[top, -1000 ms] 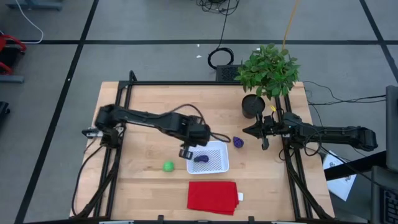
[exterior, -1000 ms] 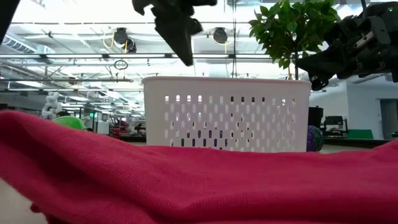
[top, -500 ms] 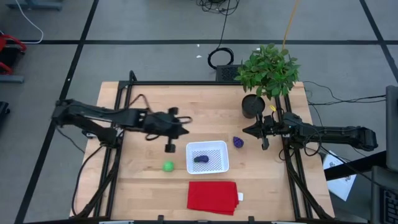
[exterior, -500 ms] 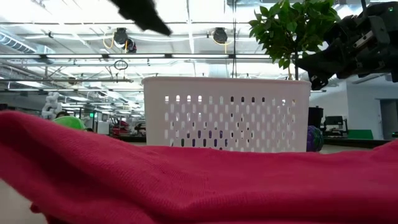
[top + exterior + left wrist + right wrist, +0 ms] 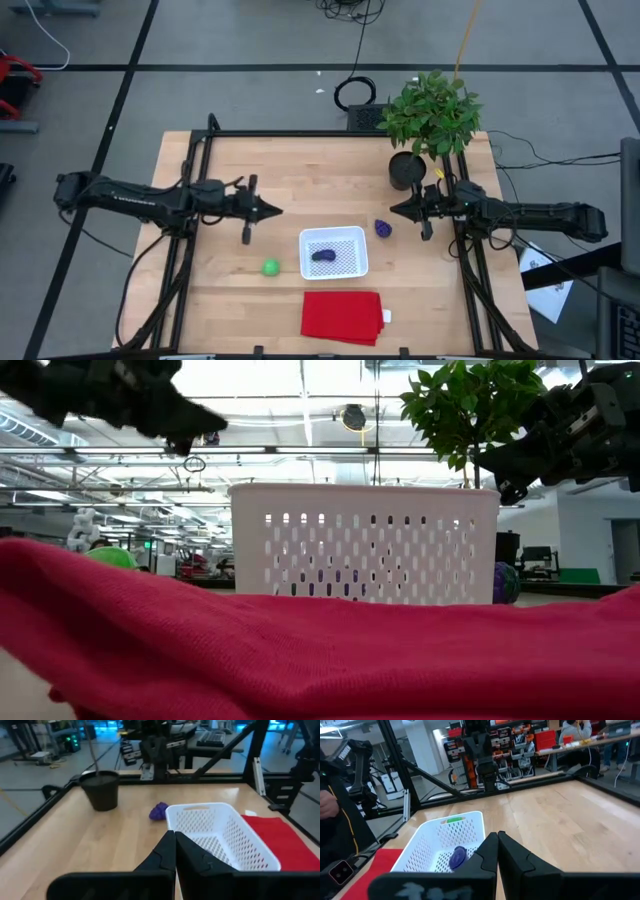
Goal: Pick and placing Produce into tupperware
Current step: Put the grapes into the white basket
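Observation:
The white tupperware sits mid-table with one dark purple piece lying inside it, also seen in the right wrist view. A second purple piece rests on the wood to the right of the container, near the pot. The green ball rests on the table left of the container. My left gripper hovers shut, left of and beyond the container, pointing toward it. My right gripper waits shut to the right, just past the loose purple piece.
A flat red cloth lies by the near edge, in front of the container. A potted plant with its dark pot stands at the far right. Black frame rails run along both table sides. Bare wood lies between the left gripper and the container.
My left arm has drawn back from above the tupperware toward the table's left edge, and its gripper has tipped from pointing down to lying level. The purple piece has stayed in the container. My right arm has kept still.

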Motion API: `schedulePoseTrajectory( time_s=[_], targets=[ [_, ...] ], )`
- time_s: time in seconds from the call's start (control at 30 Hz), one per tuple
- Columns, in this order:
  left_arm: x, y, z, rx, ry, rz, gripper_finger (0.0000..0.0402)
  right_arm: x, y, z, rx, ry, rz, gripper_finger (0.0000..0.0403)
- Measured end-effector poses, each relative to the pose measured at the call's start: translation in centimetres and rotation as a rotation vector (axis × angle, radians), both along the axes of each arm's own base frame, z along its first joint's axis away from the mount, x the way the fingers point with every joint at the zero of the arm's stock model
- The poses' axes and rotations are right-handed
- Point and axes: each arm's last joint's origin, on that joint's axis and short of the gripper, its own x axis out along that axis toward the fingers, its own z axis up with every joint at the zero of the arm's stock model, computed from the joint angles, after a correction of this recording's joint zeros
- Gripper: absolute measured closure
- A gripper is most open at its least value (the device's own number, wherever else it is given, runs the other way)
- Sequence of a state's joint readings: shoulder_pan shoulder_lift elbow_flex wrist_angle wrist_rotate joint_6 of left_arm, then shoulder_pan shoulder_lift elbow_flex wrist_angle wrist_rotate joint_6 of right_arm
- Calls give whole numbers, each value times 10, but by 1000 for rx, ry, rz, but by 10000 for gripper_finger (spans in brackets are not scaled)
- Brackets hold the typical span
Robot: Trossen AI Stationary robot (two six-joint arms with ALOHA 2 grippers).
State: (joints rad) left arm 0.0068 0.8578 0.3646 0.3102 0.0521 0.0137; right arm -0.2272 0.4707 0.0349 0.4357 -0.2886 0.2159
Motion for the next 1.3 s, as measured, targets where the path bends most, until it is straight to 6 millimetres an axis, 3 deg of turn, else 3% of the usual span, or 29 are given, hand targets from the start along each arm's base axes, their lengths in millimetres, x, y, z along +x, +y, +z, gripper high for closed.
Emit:
schedulePoseTrajectory(
  time_s=[0.33, 0.6, 1.3],
  targets=[
    [-25, 4, -34, 42, -62, 42, 401, 2, 0, -3, 3, 26, 0, 403],
    [-33, 9, -48, 34, -47, 26, 401, 2, -1, -3, -11, 30, -4, 403],
    [-33, 12, -45, 110, -81, 42, 399, 8, -2, -14, 88, 136, -9, 403]
  ],
)
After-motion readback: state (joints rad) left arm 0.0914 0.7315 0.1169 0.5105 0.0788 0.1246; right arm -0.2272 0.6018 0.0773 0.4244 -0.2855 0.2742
